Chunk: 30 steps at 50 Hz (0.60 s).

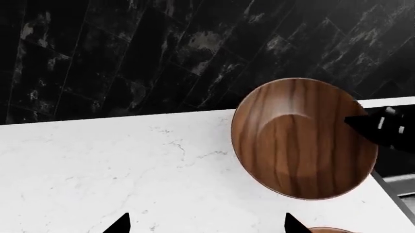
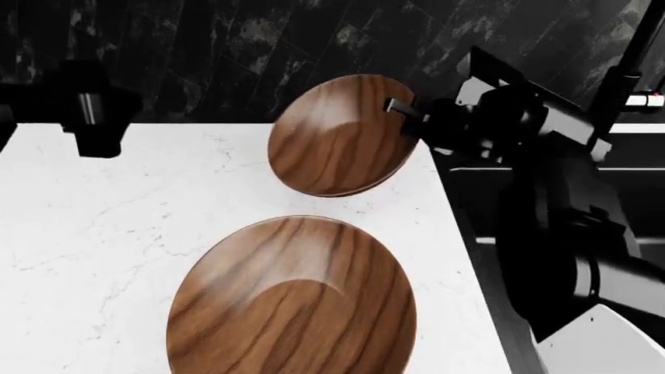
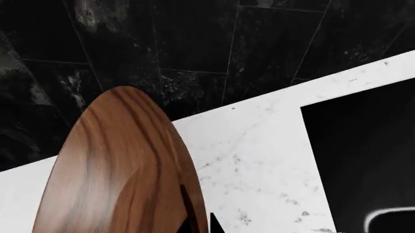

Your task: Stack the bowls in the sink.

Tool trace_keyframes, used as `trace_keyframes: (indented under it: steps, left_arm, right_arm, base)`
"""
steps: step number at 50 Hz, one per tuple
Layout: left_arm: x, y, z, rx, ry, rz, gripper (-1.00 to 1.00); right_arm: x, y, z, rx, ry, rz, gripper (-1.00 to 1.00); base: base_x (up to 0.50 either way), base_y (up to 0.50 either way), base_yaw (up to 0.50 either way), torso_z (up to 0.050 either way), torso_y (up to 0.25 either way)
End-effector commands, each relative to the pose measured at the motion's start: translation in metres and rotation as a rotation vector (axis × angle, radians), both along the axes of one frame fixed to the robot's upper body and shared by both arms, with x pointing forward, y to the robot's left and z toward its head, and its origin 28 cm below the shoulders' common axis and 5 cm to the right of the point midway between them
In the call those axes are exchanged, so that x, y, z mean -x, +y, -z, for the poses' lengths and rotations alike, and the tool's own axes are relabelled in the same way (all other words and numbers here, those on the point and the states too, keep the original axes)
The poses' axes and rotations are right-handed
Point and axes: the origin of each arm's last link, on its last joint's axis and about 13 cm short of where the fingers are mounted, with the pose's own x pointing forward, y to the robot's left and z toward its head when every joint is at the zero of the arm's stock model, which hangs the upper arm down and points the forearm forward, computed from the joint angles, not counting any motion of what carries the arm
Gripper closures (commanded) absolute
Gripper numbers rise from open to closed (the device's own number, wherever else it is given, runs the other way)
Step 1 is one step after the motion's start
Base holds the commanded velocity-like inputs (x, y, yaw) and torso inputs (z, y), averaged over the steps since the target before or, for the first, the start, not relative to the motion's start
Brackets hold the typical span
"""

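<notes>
Currently, your right gripper (image 2: 407,117) is pinching the tilted far bowl (image 2: 338,134) at upper centre, above the countertop (image 2: 93,226); the near bowl (image 2: 293,300) is sitting lower centre; your left gripper (image 1: 204,225) is hanging spread, empty.

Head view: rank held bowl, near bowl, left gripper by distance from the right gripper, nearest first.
1. Held bowl: tilted up over the counter's far edge, its rim between the right gripper's fingers.
2. Near bowl: flat on the counter, toward the robot.
3. Left gripper: far left, across the counter.
</notes>
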Motion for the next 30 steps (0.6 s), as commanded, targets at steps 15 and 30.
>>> trace_keyframes:
  steps: [15, 30]
  left_arm:
    - [0.037, -0.034, -0.037, 0.123, 0.251, 0.051, -1.00]
    - [0.062, -0.038, -0.038, 0.076, 0.365, 0.074, -1.00]
  right_arm:
    - [0.062, -0.051, -0.090, -0.093, -0.217, 0.168, 1.00]
    - [0.077, -0.058, -0.105, -0.120, -0.250, 0.221, 1.00]
  base:
    - [0.00, 0.00, 0.00, 0.000, 0.000]
    - [0.00, 0.00, 0.00, 0.000, 0.000]
